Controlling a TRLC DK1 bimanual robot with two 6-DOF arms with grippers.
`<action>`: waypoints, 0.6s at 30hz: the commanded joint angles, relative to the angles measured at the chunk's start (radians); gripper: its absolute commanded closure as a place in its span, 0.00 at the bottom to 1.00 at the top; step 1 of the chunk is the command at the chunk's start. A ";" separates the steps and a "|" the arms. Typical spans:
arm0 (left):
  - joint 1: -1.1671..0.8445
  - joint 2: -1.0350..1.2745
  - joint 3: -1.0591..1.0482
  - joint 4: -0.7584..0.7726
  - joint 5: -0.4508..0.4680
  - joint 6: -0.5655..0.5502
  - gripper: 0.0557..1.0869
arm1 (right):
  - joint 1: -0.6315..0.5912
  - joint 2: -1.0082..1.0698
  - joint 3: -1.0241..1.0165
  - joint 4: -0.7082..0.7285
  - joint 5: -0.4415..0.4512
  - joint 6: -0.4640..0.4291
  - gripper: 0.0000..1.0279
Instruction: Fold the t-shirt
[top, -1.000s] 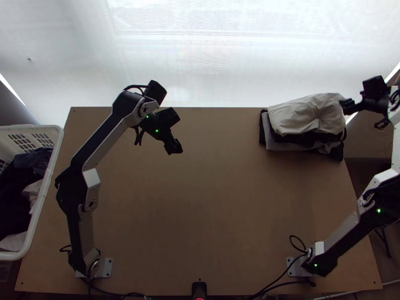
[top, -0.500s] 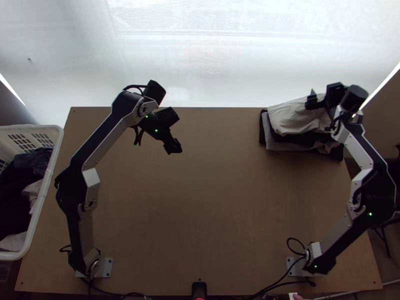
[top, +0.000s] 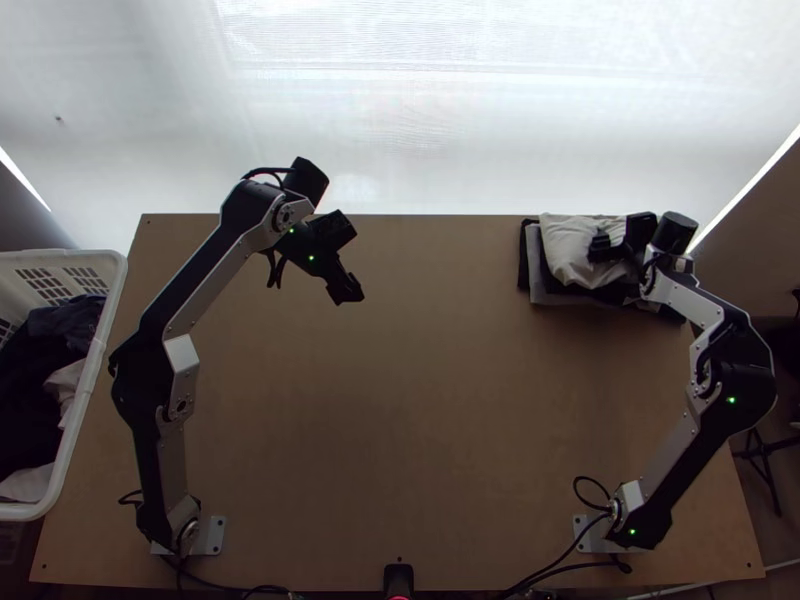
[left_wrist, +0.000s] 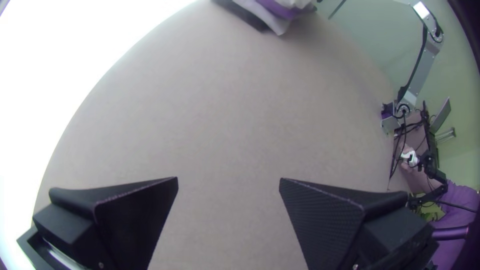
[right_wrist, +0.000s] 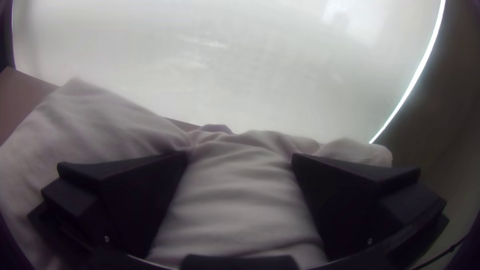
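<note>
A white shirt (top: 568, 250) lies folded on top of a stack of dark and grey cloths at the table's far right corner. Over its right part is my right gripper (top: 603, 248). In the right wrist view the right gripper (right_wrist: 240, 160) is open, with wrinkled white cloth (right_wrist: 240, 200) between and beyond its fingers; whether they touch it I cannot tell. My left gripper (top: 347, 291) hangs over the left half of the table, away from the stack. The left wrist view shows the left gripper (left_wrist: 228, 182) open above bare wood.
A white basket (top: 100, 340) with dark and light clothes stands at the table's left edge. Bare wood of the table (top: 430, 420) stretches between the arms. Cables lie near both arm bases. A person's hand (left_wrist: 407, 157) is beyond the near edge.
The right gripper has come from beyond the stack's right side to over the white shirt, then down toward it. The white shirt's outline has flattened. The left arm has barely moved.
</note>
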 joint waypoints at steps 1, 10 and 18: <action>0.006 -0.002 0.014 0.006 0.003 -0.005 0.04 | -0.022 -0.023 -0.106 -0.022 0.002 -0.012 0.05; 0.015 -0.015 0.016 0.000 0.003 0.001 0.04 | 0.001 -0.325 0.150 -0.219 0.002 0.040 0.05; 0.031 -0.013 0.013 0.003 0.021 -0.002 0.04 | 0.188 -0.543 -0.161 -0.137 0.011 0.058 0.05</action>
